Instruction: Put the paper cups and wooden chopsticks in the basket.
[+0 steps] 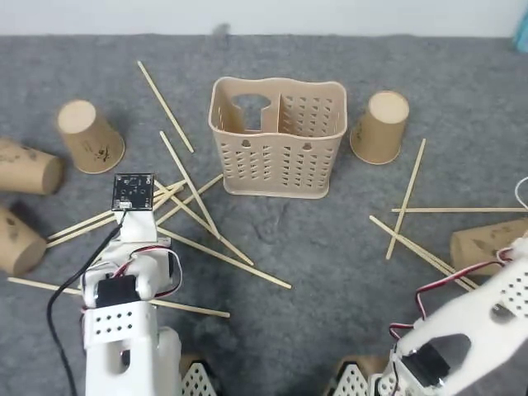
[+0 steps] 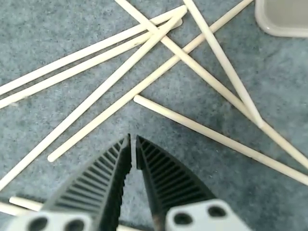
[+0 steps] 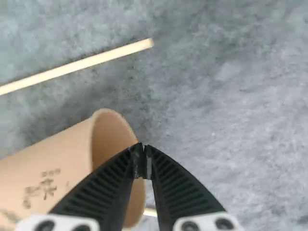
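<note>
Currently, no item is stowed: the beige perforated plastic basket [image 1: 279, 169], two compartments, stands empty at 12 o'clock on the grey felt-covered worktop [image 1: 330, 256]. Item: tan paper cups, five in all, one lying on its side at 3 o'clock [image 1: 487, 241], one mouth-down at 1 o'clock just beside the basket [image 1: 381, 125], one mouth-down at 10 o'clock [image 1: 89, 136], and two lying at 9 o'clock [image 1: 29, 167] [image 1: 15, 239]. Item: pale wooden chopsticks, a crossed heap at 8 o'clock of the basket [image 1: 190, 198] and a looser scatter at 4 o'clock [image 1: 406, 200]. Left tool [image 2: 132, 142]: tips all but together, nothing between them, poised over the crossed heap, with one single stick [image 2: 216, 139] lying apart just ahead of it. Right tool [image 3: 143, 153]: tips together at the rim of the side-lying cup [image 3: 53, 178]; whether the paper wall is pinched cannot be told, and the cup appears to rest on the felt. Step judged in hand: the first pickup, on either side. Next move calls for spreading the left tool, lowering it astride the single stick clear of the crossings, closing, then carrying it toward 12 o'clock into a compartment.
</note>
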